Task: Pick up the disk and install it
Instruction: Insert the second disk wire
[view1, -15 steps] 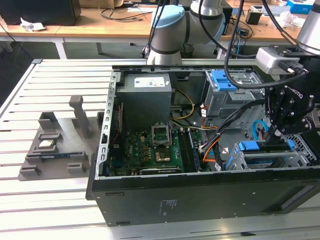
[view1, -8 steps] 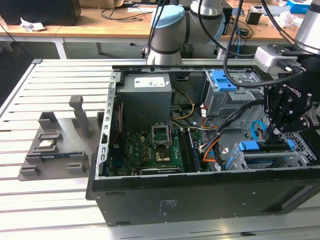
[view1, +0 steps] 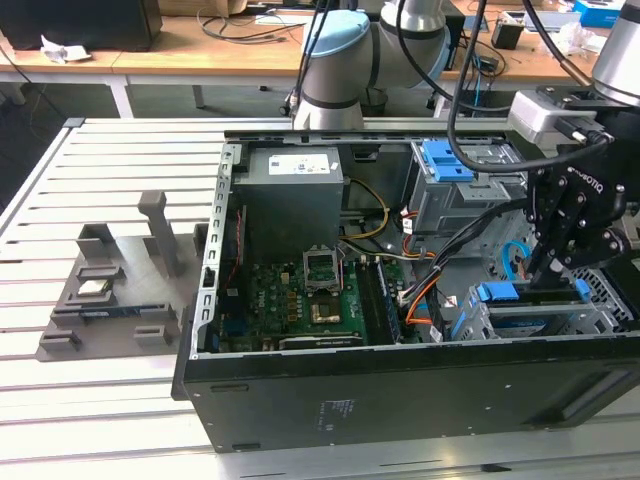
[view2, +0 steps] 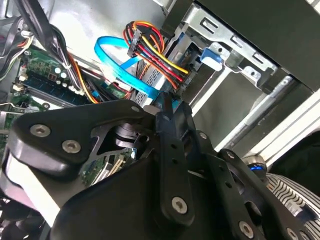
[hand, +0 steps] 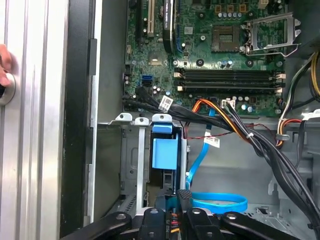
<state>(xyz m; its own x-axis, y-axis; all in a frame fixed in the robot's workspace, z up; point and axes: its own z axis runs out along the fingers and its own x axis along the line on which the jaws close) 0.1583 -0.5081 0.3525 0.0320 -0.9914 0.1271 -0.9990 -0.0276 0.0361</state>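
Lying flat in bay, disk (view1: 520, 310)

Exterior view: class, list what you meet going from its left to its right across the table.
Grey fixture stand → power supply box → green motherboard → blue-framed disk → gripper.

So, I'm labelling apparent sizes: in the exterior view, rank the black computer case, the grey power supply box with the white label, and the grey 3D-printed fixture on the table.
1. Black computer case
2. Grey power supply box
3. Grey fixture, looking close to the box, so that order is unsure.
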